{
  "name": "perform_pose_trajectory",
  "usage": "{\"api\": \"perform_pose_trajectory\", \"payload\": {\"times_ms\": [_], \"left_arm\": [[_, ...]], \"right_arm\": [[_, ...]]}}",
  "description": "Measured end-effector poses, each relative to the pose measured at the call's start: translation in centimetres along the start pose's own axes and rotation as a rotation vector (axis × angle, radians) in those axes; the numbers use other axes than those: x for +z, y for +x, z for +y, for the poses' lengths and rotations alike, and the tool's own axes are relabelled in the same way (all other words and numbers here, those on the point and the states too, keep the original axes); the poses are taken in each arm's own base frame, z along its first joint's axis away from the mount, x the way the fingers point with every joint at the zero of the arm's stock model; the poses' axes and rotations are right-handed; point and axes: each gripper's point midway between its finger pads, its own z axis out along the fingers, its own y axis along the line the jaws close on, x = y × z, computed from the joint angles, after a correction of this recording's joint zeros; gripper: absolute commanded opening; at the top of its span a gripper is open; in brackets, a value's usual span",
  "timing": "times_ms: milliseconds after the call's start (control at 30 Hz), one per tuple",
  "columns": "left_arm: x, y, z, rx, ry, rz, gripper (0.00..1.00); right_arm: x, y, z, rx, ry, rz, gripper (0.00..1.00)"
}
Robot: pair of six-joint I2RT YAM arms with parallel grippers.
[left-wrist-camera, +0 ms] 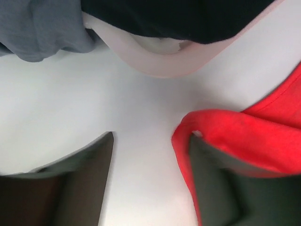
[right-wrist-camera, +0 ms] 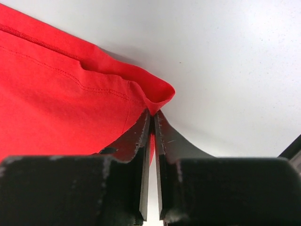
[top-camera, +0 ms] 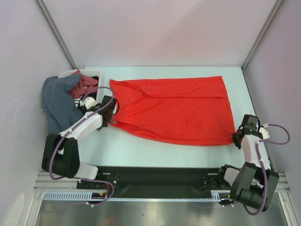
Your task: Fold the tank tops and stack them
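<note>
The red tank top (top-camera: pixel 174 110) lies spread flat on the table, straps to the left and hem to the right. My left gripper (top-camera: pixel 113 111) is open at its near left strap. In the left wrist view the jaws (left-wrist-camera: pixel 153 137) stand wide apart, with the red strap loop (left-wrist-camera: pixel 225 132) lying behind the right fingertip. My right gripper (top-camera: pixel 236 138) is shut on the near right hem corner (right-wrist-camera: pixel 157 96), pinched between the fingertips (right-wrist-camera: pixel 153 114). The dark blue-grey tank top (top-camera: pixel 57 102) hangs out of the basket at the far left, with maroon cloth (top-camera: pixel 84 84) beside it.
The white basket (top-camera: pixel 91 73) stands at the back left corner; its rim (left-wrist-camera: pixel 160 66) is just ahead of my left gripper. Grey cloth (left-wrist-camera: pixel 42 28) hangs beside it. Walls close in the table on three sides.
</note>
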Motion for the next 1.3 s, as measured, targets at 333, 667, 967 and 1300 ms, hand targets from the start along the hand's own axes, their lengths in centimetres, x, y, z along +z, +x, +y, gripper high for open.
{"api": "perform_pose_trajectory", "payload": {"times_ms": [333,667,967,1300], "left_arm": [[-3.0,-0.4,-0.4,0.026,0.106,-0.011,0.86],[-6.2,2.2,-1.6,0.121,0.379,0.059,0.77],[-11.4,10.1,-8.1,0.328,0.677,0.233,0.66],[-13.3,14.9,-14.2,0.515,0.758,0.301,0.52]], "right_arm": [[0.0,0.4,-0.2,-0.008,-0.006,0.013,0.2],[-0.3,0.3,0.0,-0.006,-0.028,0.006,0.24],[-0.2,0.8,-0.2,-0.009,-0.026,0.021,0.22],[-0.4,0.9,0.0,-0.007,-0.043,0.028,0.22]]}}
